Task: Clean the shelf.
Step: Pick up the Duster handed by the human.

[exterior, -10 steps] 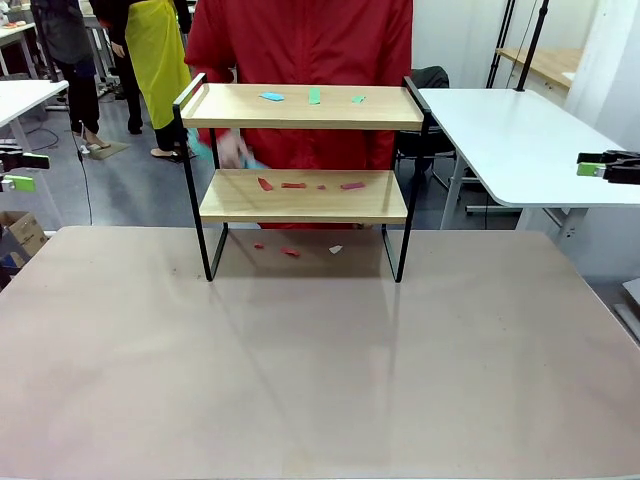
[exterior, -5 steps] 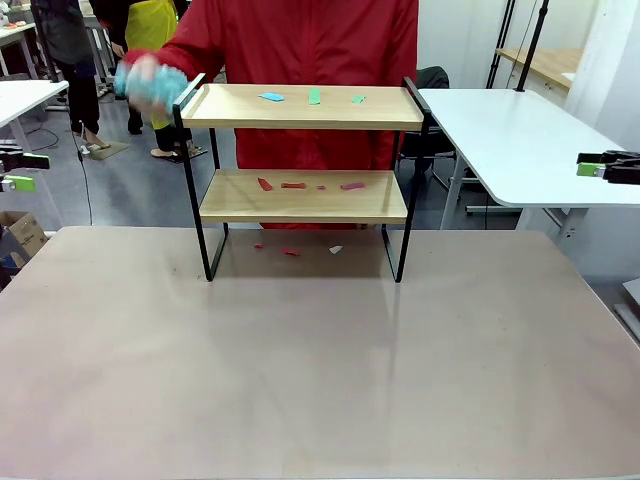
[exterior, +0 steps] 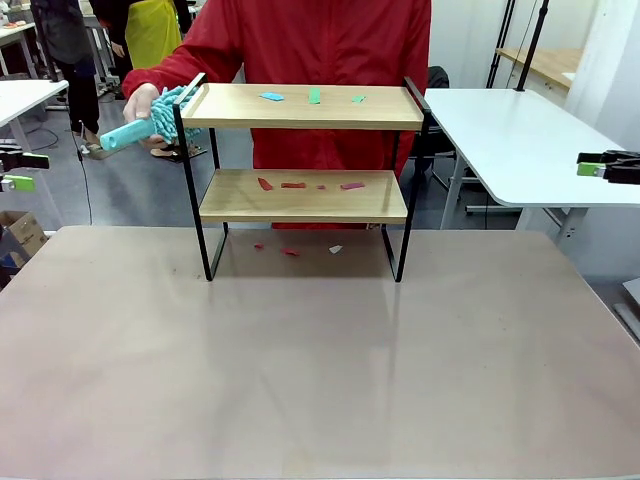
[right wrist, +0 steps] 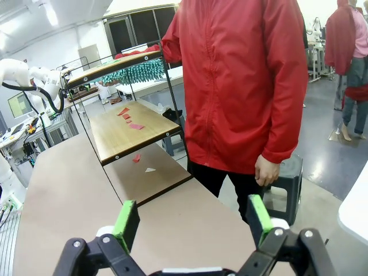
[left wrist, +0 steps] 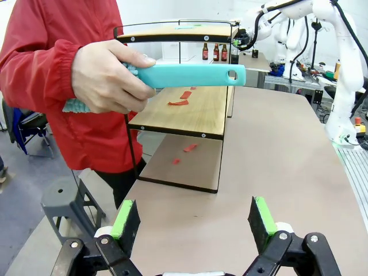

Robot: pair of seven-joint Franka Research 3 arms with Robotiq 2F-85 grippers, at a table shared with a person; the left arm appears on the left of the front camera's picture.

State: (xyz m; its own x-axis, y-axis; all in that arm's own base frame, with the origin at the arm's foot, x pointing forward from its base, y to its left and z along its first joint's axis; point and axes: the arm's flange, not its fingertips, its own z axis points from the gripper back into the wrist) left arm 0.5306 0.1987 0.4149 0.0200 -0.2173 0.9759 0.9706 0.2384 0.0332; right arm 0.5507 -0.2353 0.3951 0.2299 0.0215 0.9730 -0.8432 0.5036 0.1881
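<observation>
A pale counter (exterior: 320, 380) carries the shelf (exterior: 380, 205) at its far middle. A person's hand (exterior: 140, 103) holds a teal duster (exterior: 165, 110) at the top board's left rail. Working top-down seems best: the green scraps (exterior: 314, 96) first, then the red scraps (exterior: 293, 185) below. The left gripper (left wrist: 192, 215) and right gripper (right wrist: 192, 221) hang released and empty. No writing is legible.

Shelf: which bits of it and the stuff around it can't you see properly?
- Duster head, front view: partly behind the shelf side rail.
- Duster head, left wrist view: mostly covered by the person's hand.
- Top-board scraps, left wrist view: board nearly edge-on, they barely show.
- Scraps under the shelf, front view: too small to identify.
</observation>
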